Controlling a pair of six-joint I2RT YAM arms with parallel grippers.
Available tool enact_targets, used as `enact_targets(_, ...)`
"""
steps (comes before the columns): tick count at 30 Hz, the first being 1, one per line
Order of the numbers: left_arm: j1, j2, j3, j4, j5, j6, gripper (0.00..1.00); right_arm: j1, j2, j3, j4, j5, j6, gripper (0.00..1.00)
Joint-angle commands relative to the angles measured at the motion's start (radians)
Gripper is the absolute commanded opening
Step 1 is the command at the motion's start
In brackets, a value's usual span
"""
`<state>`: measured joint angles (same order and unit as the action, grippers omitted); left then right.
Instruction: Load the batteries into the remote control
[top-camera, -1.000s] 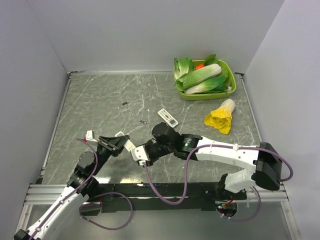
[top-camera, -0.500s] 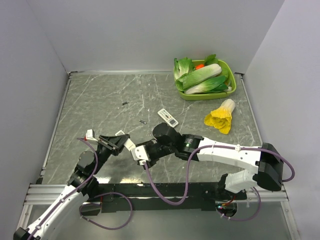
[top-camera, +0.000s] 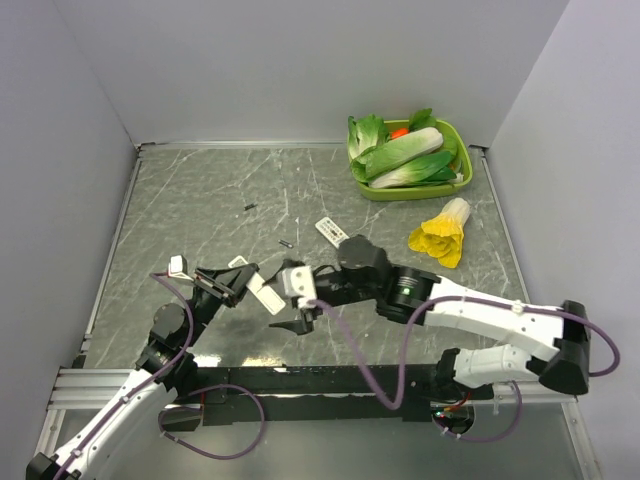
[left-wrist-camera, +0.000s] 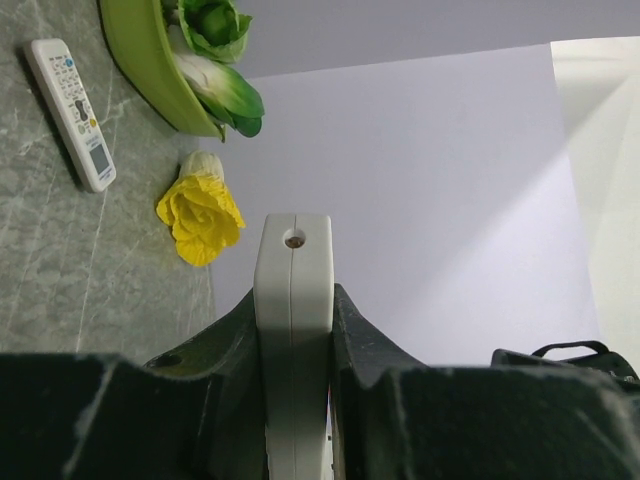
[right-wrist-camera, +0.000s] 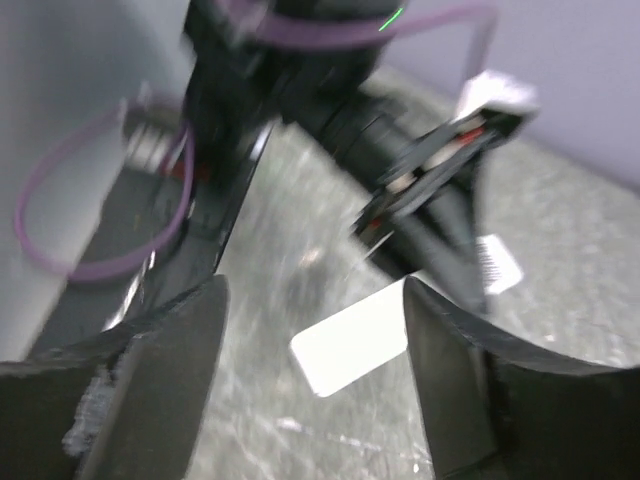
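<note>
Green bowl (top-camera: 402, 192) sitting far right on counter (top-camera: 200, 210), holding leafy greens (top-camera: 400, 155). Left claw (top-camera: 232, 284) clamping slim remote (top-camera: 264, 294) near centre-left. Right claw (right-wrist-camera: 312, 340) hanging spread open, gripping nothing, just beside remote.

- The left arm (top-camera: 105, 428) has white link shells with black joints between them.
- The right arm (top-camera: 480, 310) has longer white shells and round black joint housings; one housing on the left arm carries a small green light (top-camera: 405, 291).
- A purple cable (top-camera: 345, 340) loops loosely beside each arm.
- The left gripper (top-camera: 238, 285) is black and angular, with a small white connector block (top-camera: 177, 266) behind it.
- The right gripper (right-wrist-camera: 315, 330) has broad, matte dark fingers (right-wrist-camera: 165, 370), one of them rough-edged near its base.
</note>
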<state>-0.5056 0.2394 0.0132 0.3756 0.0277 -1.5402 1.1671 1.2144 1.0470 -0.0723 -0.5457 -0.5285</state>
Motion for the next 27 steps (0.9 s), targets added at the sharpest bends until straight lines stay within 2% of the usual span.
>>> enact_targets(1,-0.002,-0.009,0.008,0.092,-0.015,-0.003,0.05,0.002,-0.116,-0.031,0.196,0.163,0.346,0.86)
enact_targets(2,-0.002,-0.006,0.008,0.094,-0.015,0.0,0.05,0.002,-0.125,-0.045,0.203,0.206,0.407,0.95)
enact_targets(3,-0.002,-0.005,0.008,0.097,-0.015,0.002,0.05,0.002,-0.131,-0.053,0.207,0.246,0.473,1.0)
enact_targets(4,-0.002,-0.003,0.007,0.103,-0.017,0.002,0.05,0.002,-0.142,-0.059,0.209,0.295,0.592,1.0)
enact_targets(6,-0.002,0.001,0.002,0.112,-0.014,0.002,0.05,0.0,-0.147,-0.079,0.183,0.441,0.706,1.0)
enact_targets(8,-0.002,0.003,-0.001,0.123,-0.015,-0.001,0.05,0.0,-0.142,-0.088,0.134,0.569,0.887,1.0)
enact_targets(13,-0.002,0.0,-0.004,0.14,-0.02,-0.003,0.04,-0.001,-0.098,-0.116,0.097,0.648,1.139,1.0)
enact_targets(19,-0.002,-0.003,-0.002,0.149,-0.026,-0.005,0.04,0.0,-0.038,-0.157,0.184,0.627,1.246,0.96)
enact_targets(27,-0.002,-0.003,-0.012,0.183,-0.025,-0.034,0.04,-0.007,0.014,-0.214,0.292,0.569,1.308,0.82)
